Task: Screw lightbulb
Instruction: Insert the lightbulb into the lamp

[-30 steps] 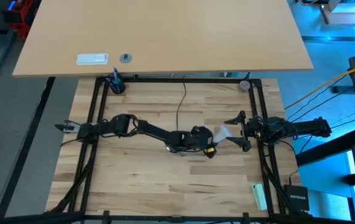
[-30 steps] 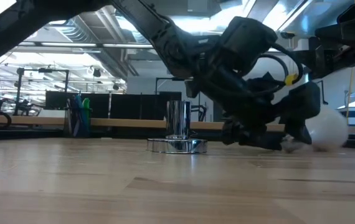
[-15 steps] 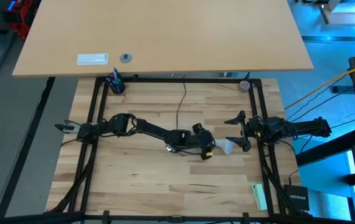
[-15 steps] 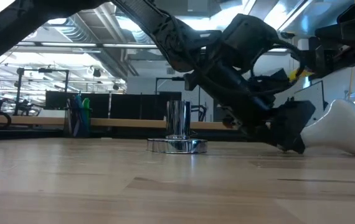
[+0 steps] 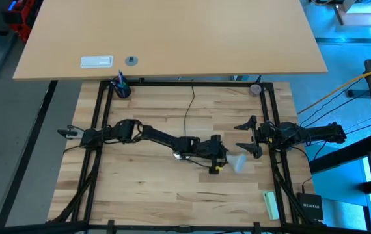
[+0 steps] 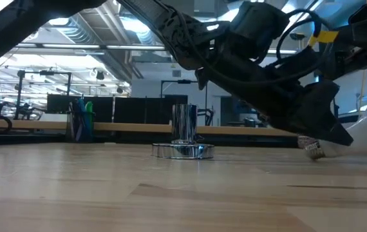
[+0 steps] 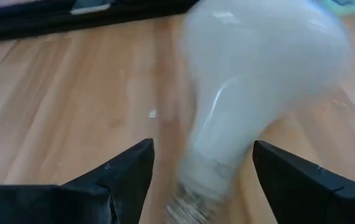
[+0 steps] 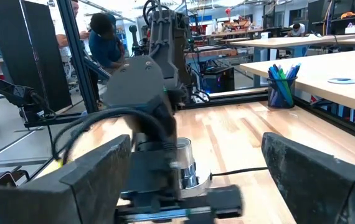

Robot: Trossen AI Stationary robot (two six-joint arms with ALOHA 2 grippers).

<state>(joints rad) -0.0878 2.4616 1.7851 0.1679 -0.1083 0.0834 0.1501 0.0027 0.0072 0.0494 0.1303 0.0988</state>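
Where it lies, lightbulb looks frosted.

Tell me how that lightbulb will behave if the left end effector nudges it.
The lightbulb lies on its side on the table, so its round globe will probably roll or pivot away. Its smooth frosted surface may slip between the open fingers. It looks fragile, so squeeze gently.

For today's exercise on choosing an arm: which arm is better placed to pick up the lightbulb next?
Probably the left. The left gripper is right at the lightbulb, open fingers either side of its base. The right gripper waits apart, by the table's right edge.
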